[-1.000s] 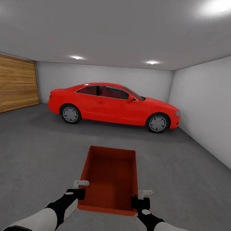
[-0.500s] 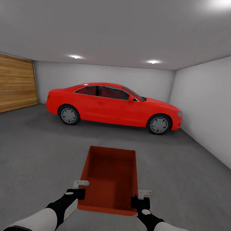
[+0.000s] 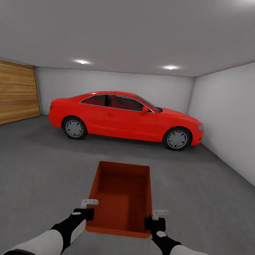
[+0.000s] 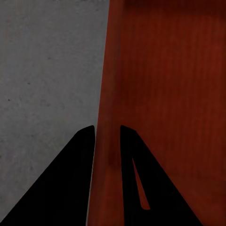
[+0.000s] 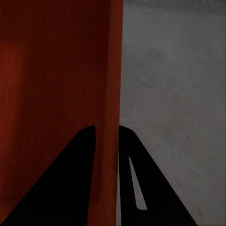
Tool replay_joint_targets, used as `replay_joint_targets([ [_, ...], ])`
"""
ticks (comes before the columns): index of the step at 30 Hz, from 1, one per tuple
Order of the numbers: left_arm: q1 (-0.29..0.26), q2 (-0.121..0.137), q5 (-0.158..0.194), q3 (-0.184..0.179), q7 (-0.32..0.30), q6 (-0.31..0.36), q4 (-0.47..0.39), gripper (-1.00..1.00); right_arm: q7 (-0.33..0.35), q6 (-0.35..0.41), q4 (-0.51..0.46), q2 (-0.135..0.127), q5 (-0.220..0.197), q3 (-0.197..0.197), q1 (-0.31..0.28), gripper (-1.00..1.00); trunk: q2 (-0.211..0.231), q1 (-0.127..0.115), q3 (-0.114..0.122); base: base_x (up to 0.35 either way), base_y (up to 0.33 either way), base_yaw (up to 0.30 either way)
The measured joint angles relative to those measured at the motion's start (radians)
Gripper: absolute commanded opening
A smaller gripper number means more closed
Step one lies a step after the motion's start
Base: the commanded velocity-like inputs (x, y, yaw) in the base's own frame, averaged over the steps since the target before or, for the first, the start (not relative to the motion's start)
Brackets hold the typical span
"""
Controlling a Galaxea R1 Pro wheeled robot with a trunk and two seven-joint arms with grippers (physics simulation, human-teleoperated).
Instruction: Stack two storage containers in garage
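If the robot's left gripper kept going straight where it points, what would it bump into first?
The left gripper already clamps the storage container's wall, so that goes with it. Beyond, probably the grey floor, though depth is unclear.

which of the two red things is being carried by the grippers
The low open box, clamped on its side walls by the left gripper and right gripper. The car stands parked far ahead by the back wall.

wooden side wall [image 3: 13, 93] at left | two ceiling lights [image 3: 82, 62] lit on grey ceiling
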Motion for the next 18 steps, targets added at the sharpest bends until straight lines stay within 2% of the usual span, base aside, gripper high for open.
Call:
replay_joint_targets([
  [18, 0.000, 0.000, -0.001, 0.001, 0.000, 0.000, 0.001, -1.00, 0.000, 0.000, 0.000, 0.000, 0.001, 0.000, 0.000, -1.00, 0.000, 0.000, 0.000, 0.321, 0.000, 0.000],
])
